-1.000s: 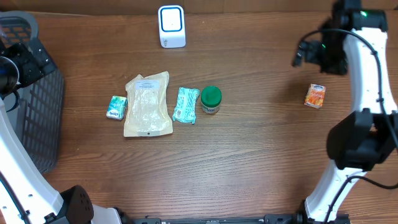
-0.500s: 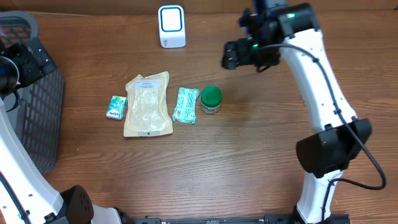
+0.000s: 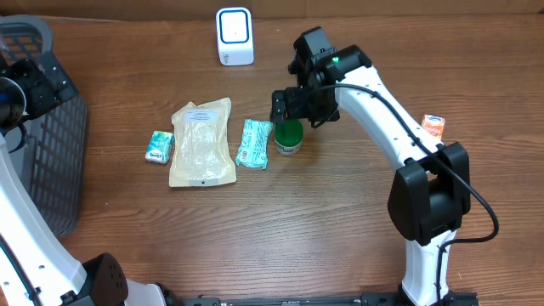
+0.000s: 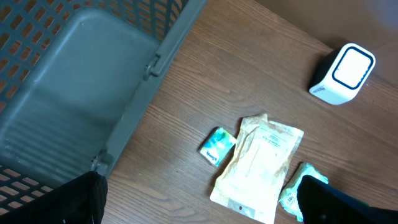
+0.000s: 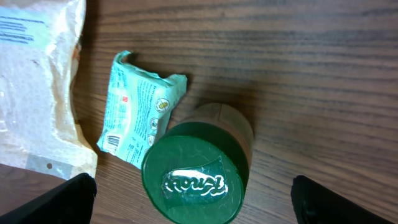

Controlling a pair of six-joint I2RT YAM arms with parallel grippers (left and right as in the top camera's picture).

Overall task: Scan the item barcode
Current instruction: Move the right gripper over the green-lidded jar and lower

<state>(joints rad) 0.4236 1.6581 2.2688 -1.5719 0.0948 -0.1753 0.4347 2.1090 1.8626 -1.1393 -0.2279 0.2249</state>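
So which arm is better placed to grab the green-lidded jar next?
Right. The right tool hangs open just above the green-lidded jar, which sits centred in its wrist view. The left tool is far off, over the basket at far left.

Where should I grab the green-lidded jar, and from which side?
Come straight down from above and close across the round green lid of the jar: it stands upright, lid up. Avoid the side where the teal packet lies close.

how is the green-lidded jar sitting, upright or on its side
Upright: the jar shows its green lid facing straight up at the right wrist camera, body beneath it.
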